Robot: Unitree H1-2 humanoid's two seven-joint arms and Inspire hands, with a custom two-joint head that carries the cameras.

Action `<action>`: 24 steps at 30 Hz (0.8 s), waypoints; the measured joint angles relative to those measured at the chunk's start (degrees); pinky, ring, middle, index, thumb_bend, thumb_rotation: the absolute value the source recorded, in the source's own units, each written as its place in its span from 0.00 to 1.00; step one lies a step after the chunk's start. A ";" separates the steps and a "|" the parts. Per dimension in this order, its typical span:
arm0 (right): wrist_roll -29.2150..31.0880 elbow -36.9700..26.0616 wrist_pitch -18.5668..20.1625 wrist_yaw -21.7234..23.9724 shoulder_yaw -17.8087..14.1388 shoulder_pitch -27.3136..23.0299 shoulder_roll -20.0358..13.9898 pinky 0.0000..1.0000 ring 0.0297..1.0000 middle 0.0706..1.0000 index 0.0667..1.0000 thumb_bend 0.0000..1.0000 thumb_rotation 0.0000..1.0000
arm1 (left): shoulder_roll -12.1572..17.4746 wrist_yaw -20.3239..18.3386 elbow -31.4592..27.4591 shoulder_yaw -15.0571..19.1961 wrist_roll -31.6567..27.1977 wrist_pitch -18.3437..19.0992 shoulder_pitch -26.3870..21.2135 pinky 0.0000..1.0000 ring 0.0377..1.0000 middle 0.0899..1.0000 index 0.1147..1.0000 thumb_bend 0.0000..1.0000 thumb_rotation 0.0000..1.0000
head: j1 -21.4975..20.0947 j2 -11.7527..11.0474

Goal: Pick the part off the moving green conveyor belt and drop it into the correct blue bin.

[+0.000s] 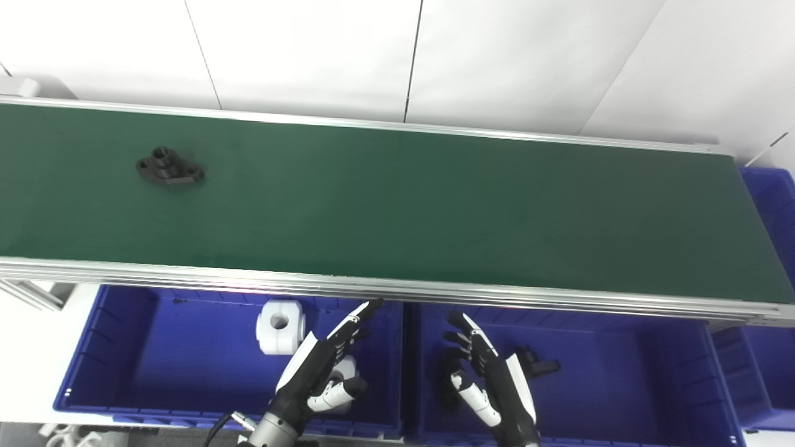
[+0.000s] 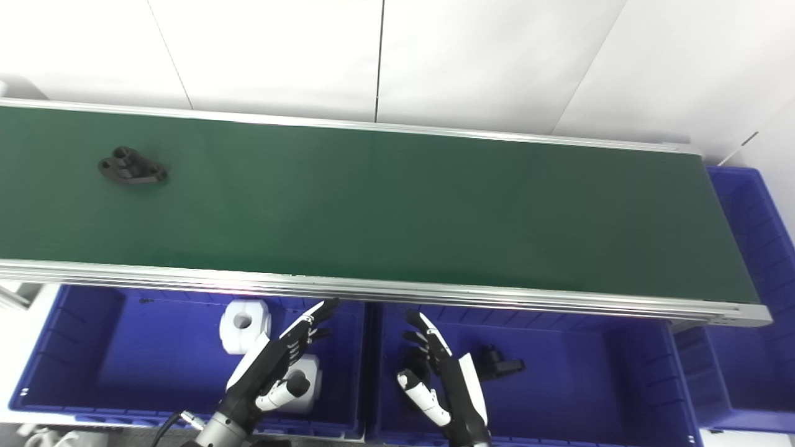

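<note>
A black flanged part (image 1: pixel 169 169) lies on the green conveyor belt (image 1: pixel 397 205) at the far left. My left hand (image 1: pixel 320 366) is open and empty, fingers spread, above the left blue bin (image 1: pixel 124 347), which holds white parts (image 1: pixel 279 318). My right hand (image 1: pixel 487 375) is open and empty above the middle blue bin (image 1: pixel 621 372), which holds black parts (image 1: pixel 537 362). Both hands are below the belt's near edge, far from the part on the belt.
The belt's aluminium rail (image 1: pixel 397 288) runs between the bins and the belt. Another blue bin (image 1: pixel 770 205) stands at the belt's right end. A white wall is behind the belt.
</note>
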 measured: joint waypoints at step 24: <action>2.76 1.90 -0.06 0.45 0.51 -0.66 -1.83 0.78 0.85 0.91 0.92 0.87 0.84 | 0.47 3.24 1.62 -3.60 0.45 -0.04 -1.50 0.83 0.93 0.95 0.92 0.92 0.88 | 3.61 -3.07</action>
